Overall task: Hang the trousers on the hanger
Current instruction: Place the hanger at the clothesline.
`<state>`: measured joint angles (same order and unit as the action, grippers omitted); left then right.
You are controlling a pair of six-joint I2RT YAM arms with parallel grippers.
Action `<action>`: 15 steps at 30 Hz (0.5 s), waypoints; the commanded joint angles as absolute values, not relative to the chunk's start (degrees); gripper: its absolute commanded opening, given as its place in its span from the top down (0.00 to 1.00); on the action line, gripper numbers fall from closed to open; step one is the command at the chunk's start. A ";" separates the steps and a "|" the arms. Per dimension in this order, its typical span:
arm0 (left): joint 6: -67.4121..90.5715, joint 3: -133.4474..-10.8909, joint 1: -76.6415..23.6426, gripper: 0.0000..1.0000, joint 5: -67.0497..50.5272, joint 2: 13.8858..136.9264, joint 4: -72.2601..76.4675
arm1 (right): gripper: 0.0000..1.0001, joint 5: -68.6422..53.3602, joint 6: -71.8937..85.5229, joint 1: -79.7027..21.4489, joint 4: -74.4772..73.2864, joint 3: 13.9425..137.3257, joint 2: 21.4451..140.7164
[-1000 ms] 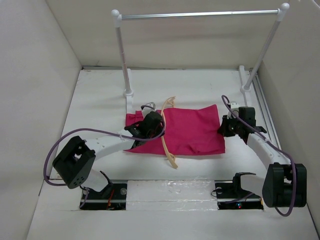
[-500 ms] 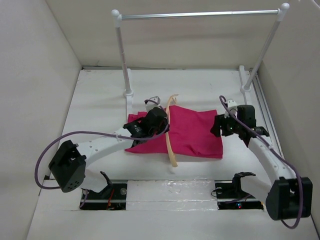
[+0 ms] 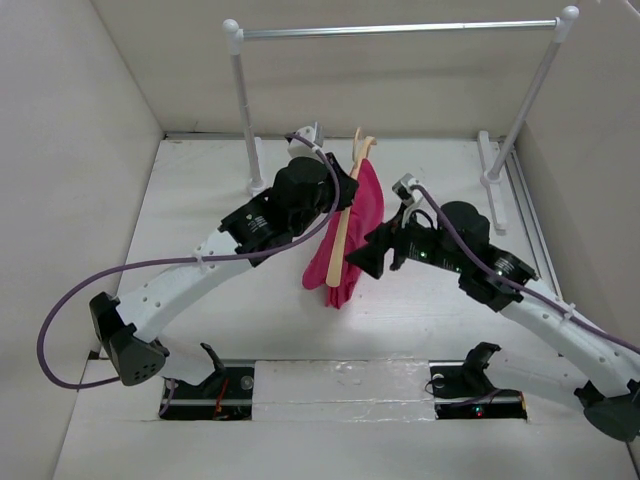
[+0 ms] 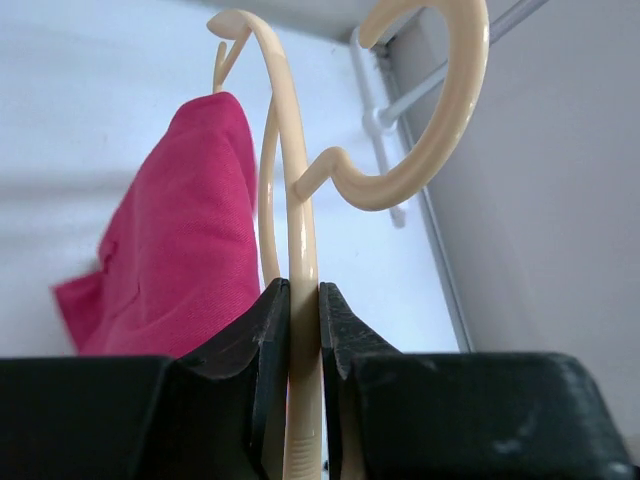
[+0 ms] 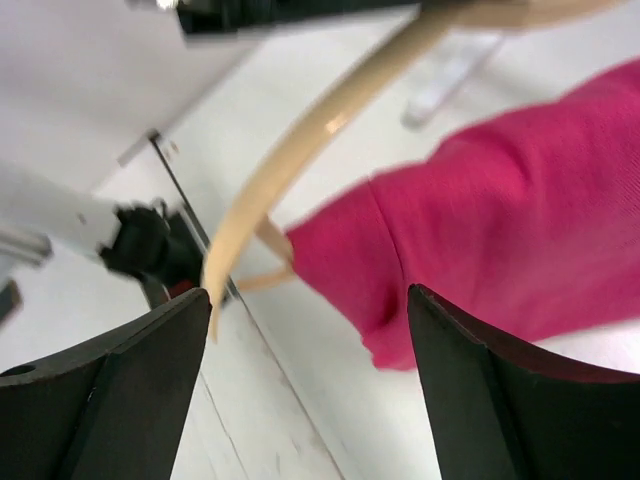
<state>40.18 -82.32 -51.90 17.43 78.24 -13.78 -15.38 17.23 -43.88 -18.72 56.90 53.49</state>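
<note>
The hanger (image 3: 343, 225) hung lifted above the tabletop (image 3: 200, 190), nearly upright, hook toward the rail (image 3: 400, 30), with the trousers (image 3: 368, 200) hanging limp from it. Only the left wrist view showed the grip: the left jaws were pinched shut on the hanger (image 4: 300, 230) at its thin shoulder below the hook, the trousers (image 4: 180, 260) beyond. The right wrist view showed the right jaws spread wide and holding nothing, with hanger (image 5: 300, 150) and trousers (image 5: 500, 230) blurred ahead. From above, the left arm (image 3: 200, 270) stretched forward and raised, while the right arm (image 3: 480, 265) reached leftward, its jaws just beside the trousers' lower part
</note>
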 commanded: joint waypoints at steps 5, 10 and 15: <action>38.23 -83.68 -52.73 1.00 20.83 75.68 -3.62 | 0.14 -10.81 28.82 -44.56 -2.47 61.26 59.41; 39.02 -79.37 -52.73 1.00 21.09 73.74 -0.44 | 0.17 -15.02 34.44 -43.86 11.34 56.95 63.00; 38.76 -79.63 -52.73 1.00 21.27 73.30 1.58 | 0.31 -12.75 36.11 -45.96 11.15 56.61 65.04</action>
<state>38.41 -78.06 -52.38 20.43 78.02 -9.19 -12.99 32.84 -44.38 4.27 57.12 64.86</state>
